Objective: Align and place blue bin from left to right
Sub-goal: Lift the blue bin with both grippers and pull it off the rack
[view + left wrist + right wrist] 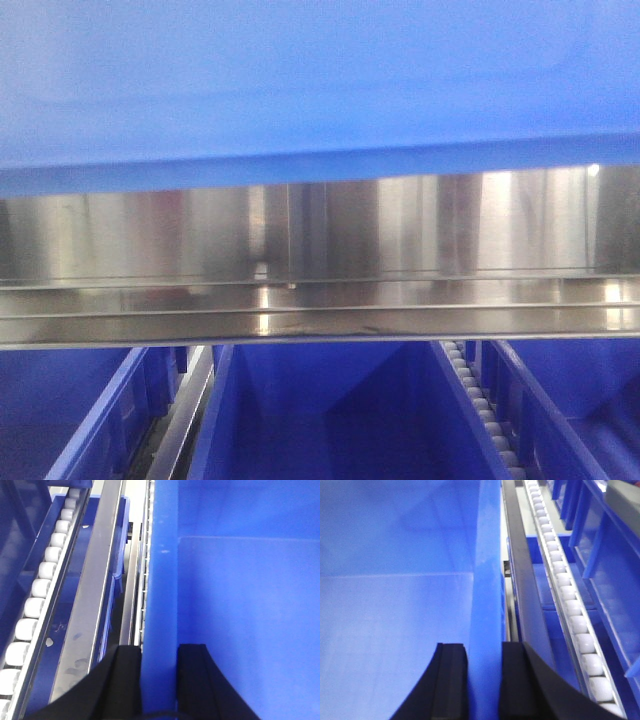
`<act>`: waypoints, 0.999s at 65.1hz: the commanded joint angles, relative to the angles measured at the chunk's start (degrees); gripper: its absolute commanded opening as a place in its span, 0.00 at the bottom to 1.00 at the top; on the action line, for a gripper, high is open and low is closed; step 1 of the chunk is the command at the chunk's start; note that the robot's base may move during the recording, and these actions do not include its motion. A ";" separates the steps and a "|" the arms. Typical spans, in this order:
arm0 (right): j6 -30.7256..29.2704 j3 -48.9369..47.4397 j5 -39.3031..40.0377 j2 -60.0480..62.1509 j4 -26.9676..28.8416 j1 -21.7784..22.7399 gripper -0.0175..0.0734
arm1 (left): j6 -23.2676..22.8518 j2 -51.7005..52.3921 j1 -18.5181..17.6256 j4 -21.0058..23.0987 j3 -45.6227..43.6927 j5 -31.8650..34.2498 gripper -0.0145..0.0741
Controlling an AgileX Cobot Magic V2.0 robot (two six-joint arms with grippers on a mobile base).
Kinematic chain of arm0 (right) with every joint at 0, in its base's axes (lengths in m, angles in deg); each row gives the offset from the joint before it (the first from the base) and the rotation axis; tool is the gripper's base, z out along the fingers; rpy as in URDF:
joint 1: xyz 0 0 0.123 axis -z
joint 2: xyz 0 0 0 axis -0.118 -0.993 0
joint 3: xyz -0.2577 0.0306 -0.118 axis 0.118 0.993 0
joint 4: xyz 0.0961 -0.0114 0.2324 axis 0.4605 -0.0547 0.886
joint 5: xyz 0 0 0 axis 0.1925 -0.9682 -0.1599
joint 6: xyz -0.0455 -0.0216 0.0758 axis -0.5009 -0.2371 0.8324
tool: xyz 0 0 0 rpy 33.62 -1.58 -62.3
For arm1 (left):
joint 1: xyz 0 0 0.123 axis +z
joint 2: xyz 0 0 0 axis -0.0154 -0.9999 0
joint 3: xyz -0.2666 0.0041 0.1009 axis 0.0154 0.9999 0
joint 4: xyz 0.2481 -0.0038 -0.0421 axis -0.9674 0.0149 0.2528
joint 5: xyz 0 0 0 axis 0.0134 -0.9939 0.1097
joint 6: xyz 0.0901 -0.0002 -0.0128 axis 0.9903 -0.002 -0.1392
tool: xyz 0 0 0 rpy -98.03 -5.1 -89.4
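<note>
The blue bin (320, 90) fills the top of the front view, held up close to the camera above a steel shelf rail. In the left wrist view my left gripper (159, 655) is shut on the blue bin's left wall (160, 580), one black finger inside and one outside. The right wrist view shows my right gripper (484, 652) shut on the bin's right wall (487, 570) in the same way. The bin's smooth, empty inside (250, 610) shows in both wrist views.
A steel shelf rail (320, 300) crosses the front view under the bin. Below it stand further blue bins (330, 410) separated by roller tracks (485, 410). White roller tracks (37, 605) (570, 600) and steel frame bars (95, 595) run close beside each gripped wall.
</note>
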 commanded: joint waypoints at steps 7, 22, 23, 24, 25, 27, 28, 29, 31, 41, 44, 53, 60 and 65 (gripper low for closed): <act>0.18 0.06 5.89 0.94 -1.68 -0.88 0.11 | -1.41 0.54 -0.73 -2.22 -0.41 4.14 0.04; 0.18 0.06 6.15 0.94 -1.68 -0.88 0.11 | -1.41 0.54 -0.73 -2.22 -0.41 4.14 0.04; 0.18 0.06 6.15 0.94 -1.68 -0.88 0.11 | -1.41 0.54 -0.73 -2.22 -0.41 4.14 0.04; 0.18 0.06 6.15 0.94 -1.68 -0.88 0.11 | -1.41 0.54 -0.73 -2.22 -0.41 4.14 0.04; 0.18 0.06 6.15 0.94 -1.68 -0.88 0.11 | -1.41 0.54 -0.73 -2.09 -0.41 4.14 0.04; 0.18 0.06 6.15 0.94 -1.68 -0.88 0.11 | -1.41 0.67 -0.73 -1.98 -0.41 4.14 0.04; 0.18 0.06 6.15 0.94 -1.79 -0.88 0.11 | -1.41 0.68 -0.73 -1.97 -0.41 4.14 0.04; 0.18 0.06 6.15 0.84 -1.79 -0.88 0.11 | -1.41 0.68 -0.73 -1.88 -0.41 4.14 0.04; 0.18 0.06 6.44 0.84 -1.79 -0.88 0.11 | -1.41 0.68 -0.73 -1.59 -0.41 4.14 0.04; 0.18 0.06 6.81 0.84 -1.90 -0.67 0.11 | -1.41 2.03 -1.02 -0.49 -0.41 4.14 0.04; 0.18 0.06 6.81 0.84 -1.90 -0.67 0.11 | -1.41 2.59 -1.85 -0.51 -0.41 4.14 0.04; 0.18 0.06 6.81 0.84 -1.90 -0.67 0.11 | -1.41 3.68 -4.10 -3.64 -0.41 4.14 0.04; 0.18 0.06 6.81 0.37 -1.90 -0.69 0.11 | -1.41 3.68 -4.23 -3.81 -0.41 4.14 0.04; 0.18 0.06 6.81 0.12 -1.90 -0.69 0.11 | -1.41 3.47 -4.23 -2.92 -0.41 4.14 0.04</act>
